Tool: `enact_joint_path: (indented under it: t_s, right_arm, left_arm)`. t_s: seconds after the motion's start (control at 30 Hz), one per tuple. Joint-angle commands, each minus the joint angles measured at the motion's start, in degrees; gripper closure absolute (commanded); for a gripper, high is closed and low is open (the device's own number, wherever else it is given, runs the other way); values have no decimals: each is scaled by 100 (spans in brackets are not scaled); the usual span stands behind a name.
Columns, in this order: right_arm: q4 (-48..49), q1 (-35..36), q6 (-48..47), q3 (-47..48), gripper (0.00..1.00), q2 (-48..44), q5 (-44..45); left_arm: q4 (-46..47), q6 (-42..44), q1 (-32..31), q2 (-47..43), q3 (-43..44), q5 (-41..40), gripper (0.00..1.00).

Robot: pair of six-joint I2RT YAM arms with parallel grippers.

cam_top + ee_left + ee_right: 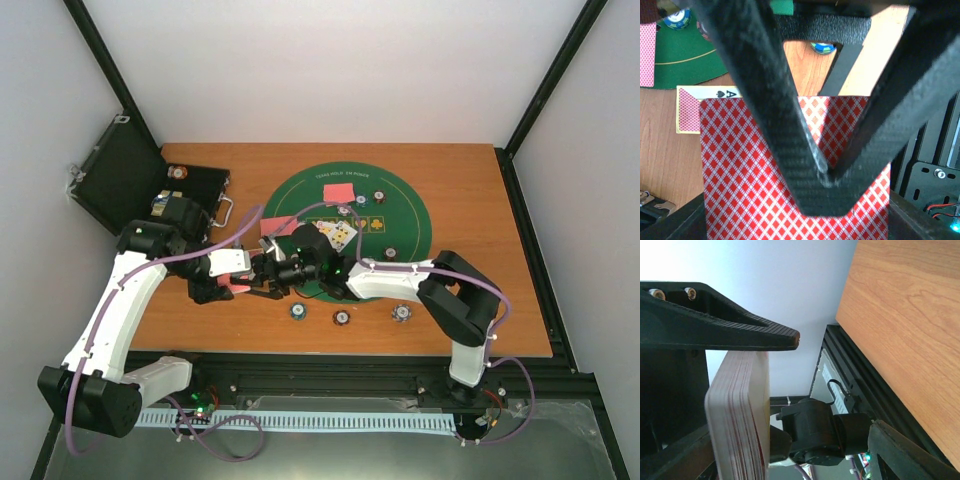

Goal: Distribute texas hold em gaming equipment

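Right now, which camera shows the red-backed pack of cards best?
The left wrist view: the pack of cards fills it, red diamond back plain, though the right gripper's fingers cross it. The right wrist view shows only its stacked edge. The top view shows just a small pink sliver.

Red-backed deck (750, 175) held aloft; three striped-rim chips (341, 317) lie in a row.

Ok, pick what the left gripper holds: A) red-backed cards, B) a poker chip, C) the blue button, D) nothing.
A: in the left wrist view the left gripper is holding red-backed cards.
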Motion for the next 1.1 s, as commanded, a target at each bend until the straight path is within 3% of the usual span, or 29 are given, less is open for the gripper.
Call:
enact_joint_path:
  t_s: [0.0,0.27,0.57,0.9,1.07]
  right_arm:
    - [567,104,217,298,27,217,-173]
    - [1141,128,564,357,27,562,-297]
    - [1113,64,560,383,29,854,-410]
    - [529,-188,165,-163,44,504,-275]
    - [503,-273,161,-388,56,283,-239]
  left_arm:
    - [-111,11,-23,44,300,141,97]
    - [-105,42,-18,40,250,96,97]
    - [-100,39,-16,-6,223,78,97]
    - [-67,71,-16,-52,179,22,97]
    - [-52,60,-19,-38,165,38,97]
